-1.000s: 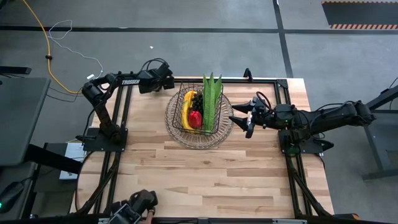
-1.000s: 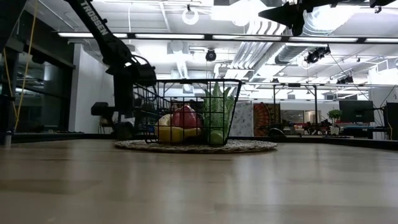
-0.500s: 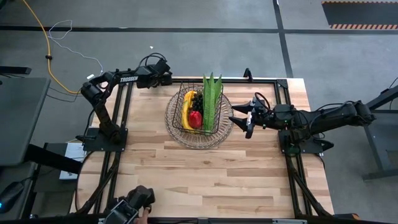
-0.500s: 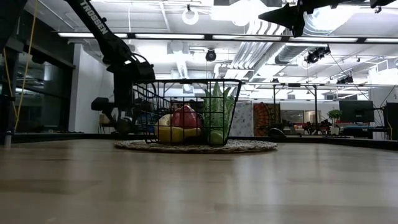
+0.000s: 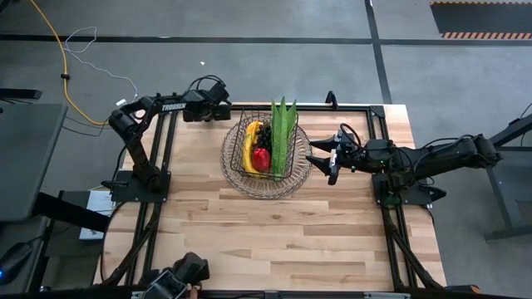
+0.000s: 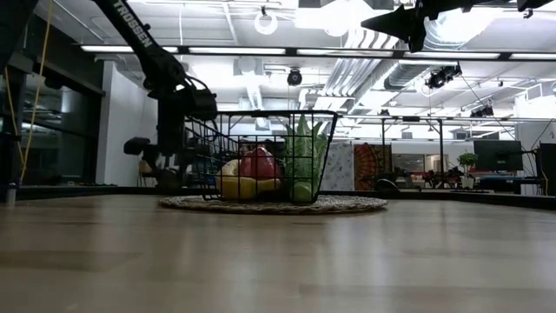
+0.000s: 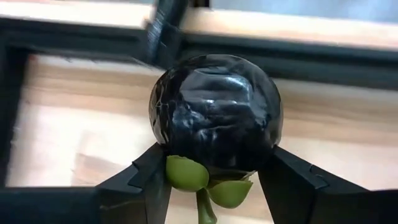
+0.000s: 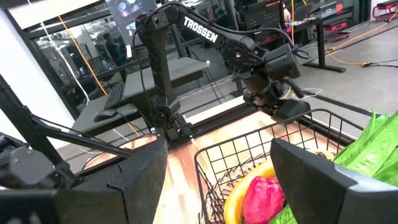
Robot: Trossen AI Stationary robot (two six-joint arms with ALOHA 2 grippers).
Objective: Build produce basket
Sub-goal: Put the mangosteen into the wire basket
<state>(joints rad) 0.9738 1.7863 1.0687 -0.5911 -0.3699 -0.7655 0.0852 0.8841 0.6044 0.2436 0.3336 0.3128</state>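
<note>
While my left gripper (image 7: 214,186) has its fingers against a glossy dark round fruit (image 7: 216,118) with green leaves, gripping it, the fruit hides the tabletop beyond it. My right gripper (image 5: 327,159) hangs partly open just beside the basket (image 5: 264,170), mid-table, holding banana (image 5: 249,151), red pepper (image 5: 261,158) and corn (image 5: 283,133). Pale wood table (image 5: 274,232), grey floor, ceiling lights.

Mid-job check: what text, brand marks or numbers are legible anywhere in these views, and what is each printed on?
"TROSSEN": white letters on the dark left arm, clear in the right wrist view.
"TROSSEN": same arm's link in the high view, small but readable.
"TROSSEN": same arm in the low view, only partly legible.
Screens and signs in the room behind: too small to read.
Dark wire-mesh basket and toy produce: no text.
</note>
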